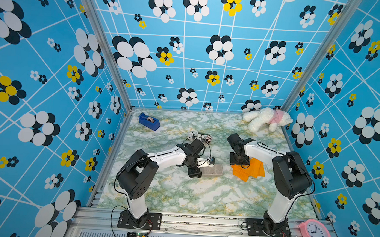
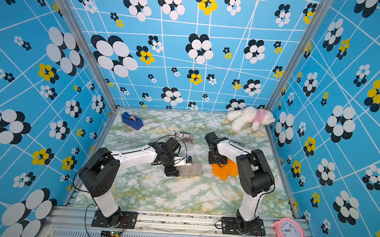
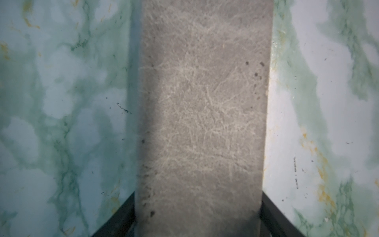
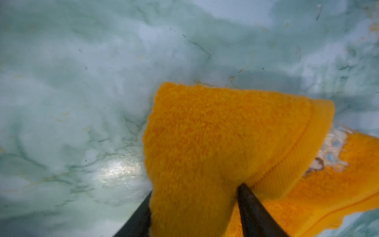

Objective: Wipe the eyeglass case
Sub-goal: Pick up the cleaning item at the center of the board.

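On the green marbled table (image 1: pixel 202 197), your left arm (image 1: pixel 167 156) stretched low toward the middle with its wrist bent down. Your right arm (image 1: pixel 263 153) was folded over the orange cloth (image 1: pixel 252 171). The grey eyeglass case (image 1: pixel 214 169) lay flat near the table's centre, close to the cloth. Only the left wrist view showed the left gripper (image 3: pixel 198 207) clamped across the case's long sides. Only the right wrist view showed the right gripper (image 4: pixel 195 188) closing on a raised fold of cloth.

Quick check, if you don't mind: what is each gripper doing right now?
Left gripper: closed on the eyeglass case.
Right gripper: closing on the orange cloth.
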